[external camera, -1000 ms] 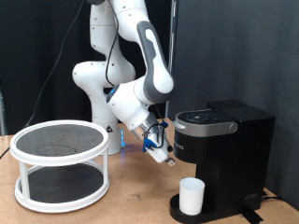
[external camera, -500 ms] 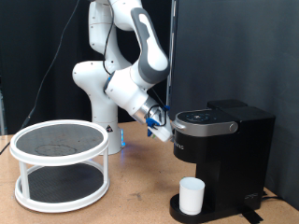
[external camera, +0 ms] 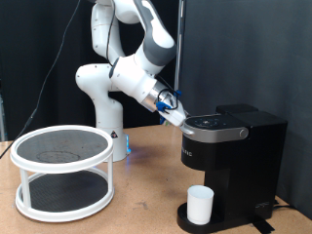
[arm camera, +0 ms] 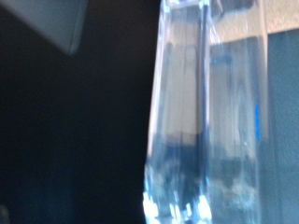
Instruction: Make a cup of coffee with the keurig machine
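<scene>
Well, I see the cup (external camera: 201, 204) already standing on the keurig machine (external camera: 232, 166)'s drip base, lid down. My gripper (external camera: 176, 116) hovers at the lid's top edge; whether its fingers are open, I cannot tell.

I count one keurig machine (external camera: 231, 161) and one cup (external camera: 201, 204) on its base. I also see one two-tier round shelf (external camera: 62, 173) and one robot arm (external camera: 122, 68) on the surface (external camera: 136, 210).

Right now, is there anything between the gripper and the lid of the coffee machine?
No. In the exterior view the gripper hangs just off the coffee machine lid's edge, with nothing between. The cup stands below on the drip base.
</scene>
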### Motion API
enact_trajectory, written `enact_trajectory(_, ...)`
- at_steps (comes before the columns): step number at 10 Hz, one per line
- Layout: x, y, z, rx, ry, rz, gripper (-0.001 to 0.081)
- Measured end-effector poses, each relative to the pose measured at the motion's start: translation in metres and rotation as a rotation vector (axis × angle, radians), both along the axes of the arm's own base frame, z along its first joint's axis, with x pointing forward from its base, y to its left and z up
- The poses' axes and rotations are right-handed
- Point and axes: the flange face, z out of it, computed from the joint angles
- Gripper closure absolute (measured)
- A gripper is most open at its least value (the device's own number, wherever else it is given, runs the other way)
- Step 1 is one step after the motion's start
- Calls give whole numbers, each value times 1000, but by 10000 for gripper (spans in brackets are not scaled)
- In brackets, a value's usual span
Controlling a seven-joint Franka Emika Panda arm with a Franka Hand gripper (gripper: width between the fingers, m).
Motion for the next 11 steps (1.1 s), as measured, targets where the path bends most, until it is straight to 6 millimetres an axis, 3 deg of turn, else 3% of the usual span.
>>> enact_trajectory(5,-4,3,64,38,-35,31,72)
enact_trajectory(11,-24,0,140,48,-42,52,72)
